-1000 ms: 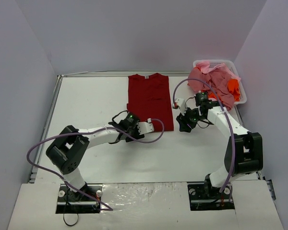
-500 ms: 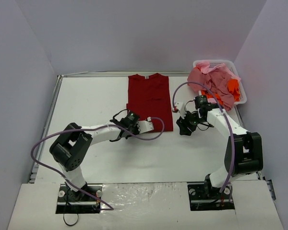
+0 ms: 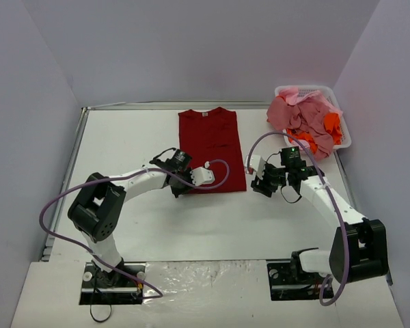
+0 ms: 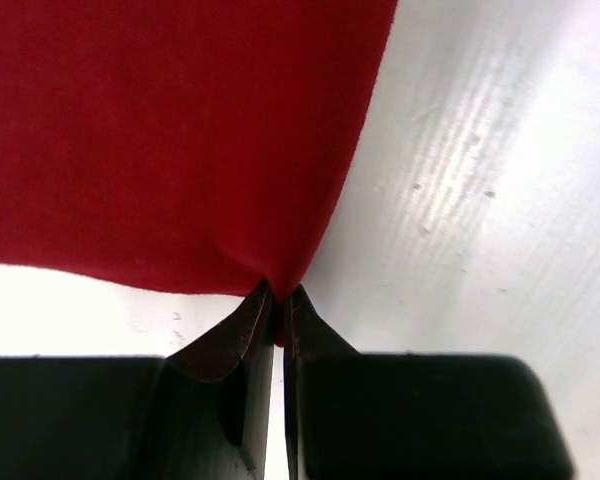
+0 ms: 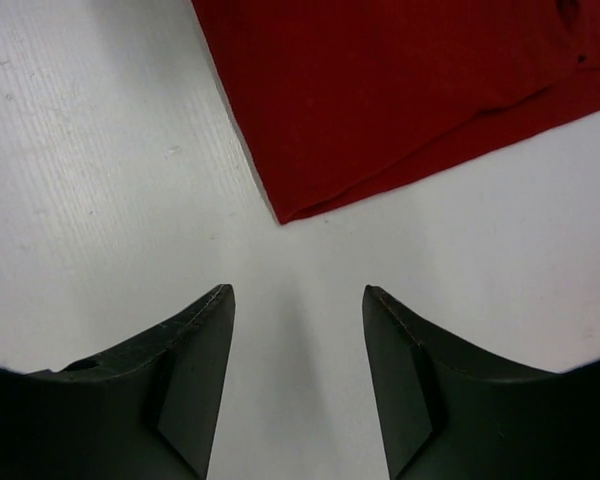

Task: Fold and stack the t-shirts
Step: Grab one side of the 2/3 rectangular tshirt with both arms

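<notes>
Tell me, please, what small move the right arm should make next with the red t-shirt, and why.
Probably ease the right gripper forward onto the red fabric t-shirt and close. Its jaws stand open just short of the near hem corner, while the left gripper is shut on the other hem corner; both corners likely need holding before folding.

One red t-shirt [image 3: 210, 143]; one basket [image 3: 314, 87]; one clothes heap [image 3: 301, 113]; left tool [image 3: 181, 189], right tool [image 3: 256, 186]: two.

L gripper [image 4: 277, 293] grips shirt [image 3: 208, 145], R gripper [image 5: 297, 292] nearer
</notes>
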Robot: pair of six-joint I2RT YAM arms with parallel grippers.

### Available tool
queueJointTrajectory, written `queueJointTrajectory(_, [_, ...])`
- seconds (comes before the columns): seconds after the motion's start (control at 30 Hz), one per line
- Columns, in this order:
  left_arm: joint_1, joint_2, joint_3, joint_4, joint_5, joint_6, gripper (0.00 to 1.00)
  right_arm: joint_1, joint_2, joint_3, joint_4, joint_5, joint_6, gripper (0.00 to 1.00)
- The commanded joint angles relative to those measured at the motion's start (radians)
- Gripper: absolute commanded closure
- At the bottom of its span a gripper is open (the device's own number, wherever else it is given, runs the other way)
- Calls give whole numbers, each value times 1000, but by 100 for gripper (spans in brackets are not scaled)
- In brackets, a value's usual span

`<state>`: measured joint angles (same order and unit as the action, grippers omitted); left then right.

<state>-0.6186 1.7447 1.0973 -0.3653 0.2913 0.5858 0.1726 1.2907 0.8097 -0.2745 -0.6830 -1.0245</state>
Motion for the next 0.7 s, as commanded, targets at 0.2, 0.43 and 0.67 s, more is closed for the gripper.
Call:
queueJointTrajectory(0.2, [31, -25, 39, -101, 154, -38, 97, 122, 103, -79, 211, 83, -88, 51])
queueJointTrajectory(0.43, [39, -19, 47, -121, 158, -37, 98, 179, 193, -72, 265, 138, -105, 52])
queueJointTrajectory(0.67, [48, -16, 49, -124, 175, -40, 98, 200, 231, -64, 265, 140, -103, 53])
